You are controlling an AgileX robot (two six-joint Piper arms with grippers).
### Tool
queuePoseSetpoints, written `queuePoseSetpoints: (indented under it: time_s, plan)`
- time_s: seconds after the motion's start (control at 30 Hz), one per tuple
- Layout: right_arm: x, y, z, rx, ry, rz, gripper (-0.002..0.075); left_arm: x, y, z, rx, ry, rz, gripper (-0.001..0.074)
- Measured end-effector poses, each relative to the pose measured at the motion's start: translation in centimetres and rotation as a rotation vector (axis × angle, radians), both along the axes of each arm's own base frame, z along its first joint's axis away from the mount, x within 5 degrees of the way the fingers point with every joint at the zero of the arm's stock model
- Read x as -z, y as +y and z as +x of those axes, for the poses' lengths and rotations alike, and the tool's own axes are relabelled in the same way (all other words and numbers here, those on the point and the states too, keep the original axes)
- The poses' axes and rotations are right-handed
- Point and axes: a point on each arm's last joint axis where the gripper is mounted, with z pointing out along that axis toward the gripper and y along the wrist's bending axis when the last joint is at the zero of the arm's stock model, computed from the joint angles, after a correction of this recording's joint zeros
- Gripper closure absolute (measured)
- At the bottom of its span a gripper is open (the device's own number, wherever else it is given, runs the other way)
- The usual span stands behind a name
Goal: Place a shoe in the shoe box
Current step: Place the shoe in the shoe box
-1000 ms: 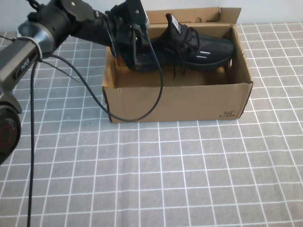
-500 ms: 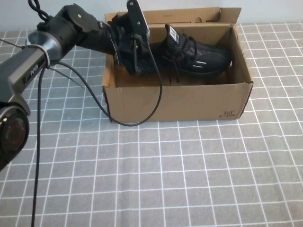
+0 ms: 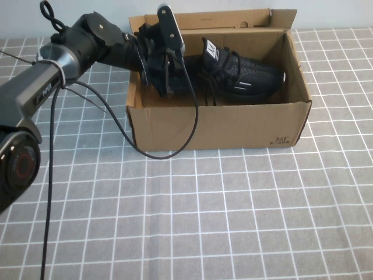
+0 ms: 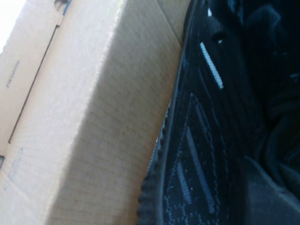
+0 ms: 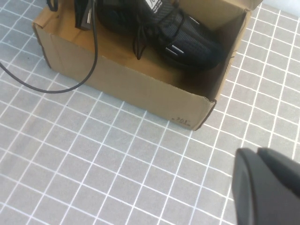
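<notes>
Checkered tablecloth point(image 3: 233, 210) bears shoe box point(image 3: 221, 125); left end effector point(image 3: 169, 81) grips shoe point(image 3: 245, 76); right end effector point(image 5: 267, 187) closed and empty.

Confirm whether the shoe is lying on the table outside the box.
No. In the high view the shoe sits inside the box, with the left gripper at its heel.
</notes>
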Motion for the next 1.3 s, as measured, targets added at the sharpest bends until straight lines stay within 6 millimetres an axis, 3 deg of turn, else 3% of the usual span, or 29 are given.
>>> queuePoseSetpoints:
  time_s: [0.57, 0.9, 1.0, 1.2, 1.3]
  plan:
    - [0.0, 0.1, 0.0, -0.004, 0.003, 0.005, 0.0742, 0.1, -0.1, -0.3, 0.014, 0.036, -0.01, 0.0715]
    - [0.0, 0.3, -0.2, -0.025, 0.022, 0.03, 0.0742, -0.1, 1.4, 0.3, -0.021, 0.041, -0.051, 0.0709]
    - [0.1, 0.4, -0.2, -0.031, 0.027, 0.037, 0.0742, -0.2, 1.5, 0.4, -0.031, 0.044, -0.075, 0.0654]
    - [0.1, 0.6, -0.3, -0.043, 0.037, 0.052, 0.0742, -0.9, 1.4, 0.9, -0.088, 0.024, -0.167, 0.0409]
    - [0.1, 0.6, -0.4, -0.044, 0.038, 0.053, 0.0742, -1.1, 1.3, 1.0, -0.106, 0.024, -0.201, 0.0354]
